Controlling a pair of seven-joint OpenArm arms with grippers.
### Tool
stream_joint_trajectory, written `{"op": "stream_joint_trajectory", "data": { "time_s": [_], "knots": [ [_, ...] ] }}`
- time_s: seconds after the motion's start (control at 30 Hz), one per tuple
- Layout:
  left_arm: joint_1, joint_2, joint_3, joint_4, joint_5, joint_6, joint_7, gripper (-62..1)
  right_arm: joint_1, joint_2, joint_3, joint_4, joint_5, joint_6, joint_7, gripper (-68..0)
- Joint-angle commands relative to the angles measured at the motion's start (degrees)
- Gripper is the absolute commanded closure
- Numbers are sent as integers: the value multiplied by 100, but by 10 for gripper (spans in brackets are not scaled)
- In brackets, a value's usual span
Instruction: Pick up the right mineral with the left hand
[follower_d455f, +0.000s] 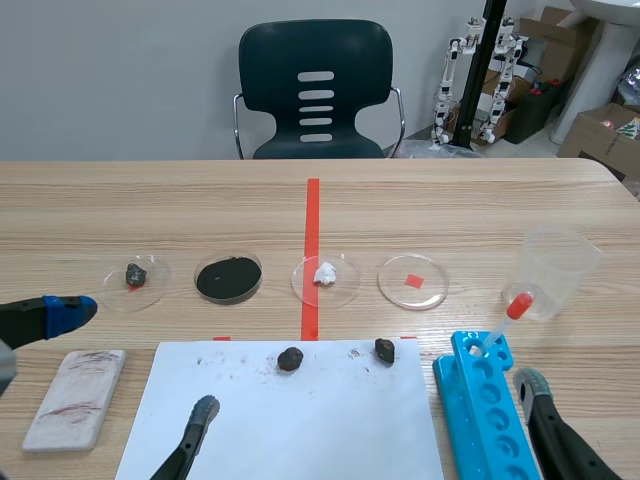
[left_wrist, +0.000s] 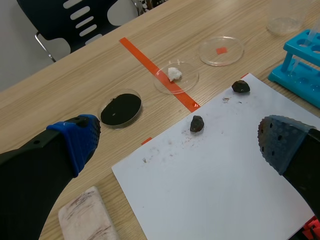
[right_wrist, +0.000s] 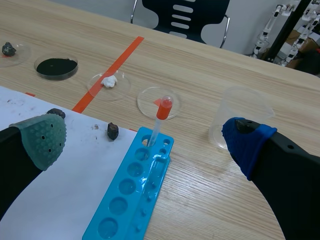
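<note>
Two fingers spread wide, the left pincer (left_wrist: 177, 142) hovers released at the paper sheet's (left_wrist: 210, 190) edge. Approach step: next, reach the right mineral (left_wrist: 240, 86) and clench.

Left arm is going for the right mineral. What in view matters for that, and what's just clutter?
Job:
- right mineral, on the white paper
- left gripper, open, not yet on it

Lying about:
- left mineral
- dishes with dark rock, black powder, white lump, red square
- beaker
- blue tube rack
- dropper
- streak plate
</note>
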Motion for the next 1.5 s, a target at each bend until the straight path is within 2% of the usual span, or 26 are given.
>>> {"op": "stream_joint_trajectory", "data": {
  "time_s": [0.0,0.97,1.13,1.3,1.4,1.47],
  "knots": [
    [-15,42,7,94,-35,-11,-96,-623,35,0,37,81,57,-20,83,-679],
    [-15,59,24,94,-87,-11,2,-623,35,0,37,81,57,-20,83,-679],
    [-17,420,50,94,-190,-11,533,-623,35,0,37,81,57,-20,83,-679],
    [-240,796,138,94,-267,-68,1530,-623,35,0,37,81,57,-20,83,-679],
    [-555,833,339,94,-636,-79,2271,-623,35,0,37,81,57,-20,83,-679],
    [-826,833,503,94,-1023,-76,2756,-623,35,0,37,81,57,-20,83,-679]
  ]
}}
